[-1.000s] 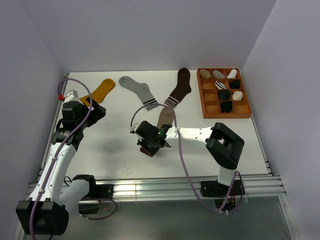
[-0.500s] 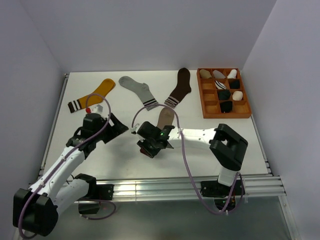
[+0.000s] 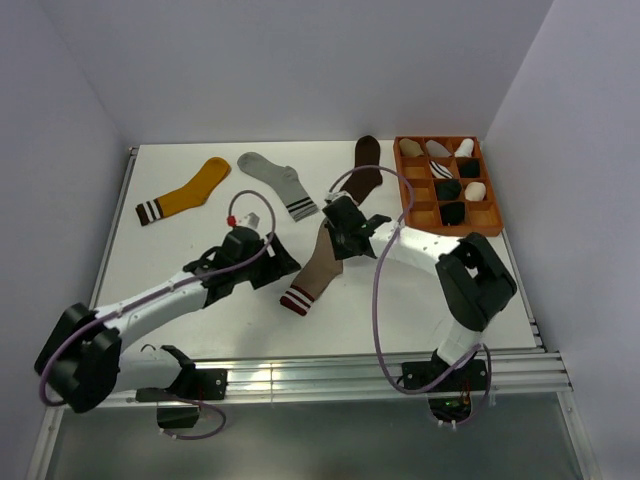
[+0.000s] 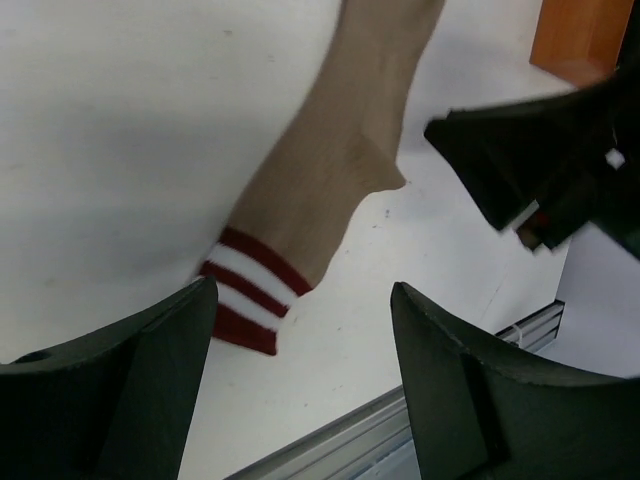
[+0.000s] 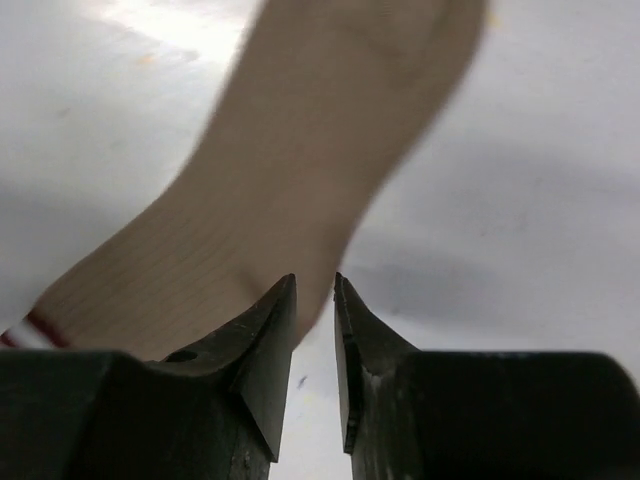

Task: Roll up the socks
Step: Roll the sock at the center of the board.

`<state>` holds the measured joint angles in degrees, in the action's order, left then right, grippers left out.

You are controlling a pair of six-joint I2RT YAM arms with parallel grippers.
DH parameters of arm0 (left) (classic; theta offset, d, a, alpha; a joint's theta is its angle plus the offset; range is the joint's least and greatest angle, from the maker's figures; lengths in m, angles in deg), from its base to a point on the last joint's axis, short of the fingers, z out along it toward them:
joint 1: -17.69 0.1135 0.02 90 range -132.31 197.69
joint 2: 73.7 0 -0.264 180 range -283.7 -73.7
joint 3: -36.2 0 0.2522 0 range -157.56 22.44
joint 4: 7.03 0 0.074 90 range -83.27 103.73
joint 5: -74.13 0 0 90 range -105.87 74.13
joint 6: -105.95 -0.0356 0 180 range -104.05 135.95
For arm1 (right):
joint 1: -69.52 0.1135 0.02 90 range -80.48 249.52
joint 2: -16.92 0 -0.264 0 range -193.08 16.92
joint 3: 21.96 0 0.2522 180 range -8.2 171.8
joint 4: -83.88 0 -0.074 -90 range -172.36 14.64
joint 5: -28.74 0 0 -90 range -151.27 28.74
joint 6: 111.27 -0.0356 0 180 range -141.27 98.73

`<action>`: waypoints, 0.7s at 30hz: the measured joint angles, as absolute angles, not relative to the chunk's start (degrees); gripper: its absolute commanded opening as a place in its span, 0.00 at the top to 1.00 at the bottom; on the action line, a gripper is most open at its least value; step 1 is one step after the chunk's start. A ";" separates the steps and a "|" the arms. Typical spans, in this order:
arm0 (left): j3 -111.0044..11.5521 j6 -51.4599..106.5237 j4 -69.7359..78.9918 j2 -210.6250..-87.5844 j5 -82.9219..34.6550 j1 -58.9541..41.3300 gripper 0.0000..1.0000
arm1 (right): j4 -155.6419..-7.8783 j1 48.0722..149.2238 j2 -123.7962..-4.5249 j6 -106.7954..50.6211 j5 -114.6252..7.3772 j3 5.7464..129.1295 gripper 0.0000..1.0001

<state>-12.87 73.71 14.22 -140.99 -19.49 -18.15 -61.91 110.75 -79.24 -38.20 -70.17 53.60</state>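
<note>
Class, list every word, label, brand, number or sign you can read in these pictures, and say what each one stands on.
None: no view shows any readable text.
Taupe sock: only maroon and white cuff stripes, no lettering.
Orange-brown tray: plain rim, no label.
Left arm and right arm: no legible marking.

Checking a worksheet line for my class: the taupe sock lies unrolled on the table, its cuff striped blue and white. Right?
Not quite: the taupe sock lies unrolled on the table, but its cuff is striped maroon and white, not blue; the left wrist view shows it.
</note>
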 measured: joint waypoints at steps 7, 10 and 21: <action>-21.00 71.96 10.31 -156.29 -18.16 -27.09 0.31 | -63.20 105.46 -87.52 -38.66 -69.89 56.58 0.74; -21.28 70.93 10.57 -159.45 -19.10 -28.66 0.32 | -64.07 105.03 -89.75 -38.81 -68.97 57.78 0.75; -18.77 68.05 12.93 -160.22 -21.28 -29.82 0.31 | -66.50 102.62 -90.58 -39.45 -66.98 58.46 0.75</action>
<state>-18.77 68.05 12.93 -160.22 -21.28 -29.82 -66.50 102.62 -90.58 -39.45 -66.98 58.46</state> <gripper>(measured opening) 0.685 0.251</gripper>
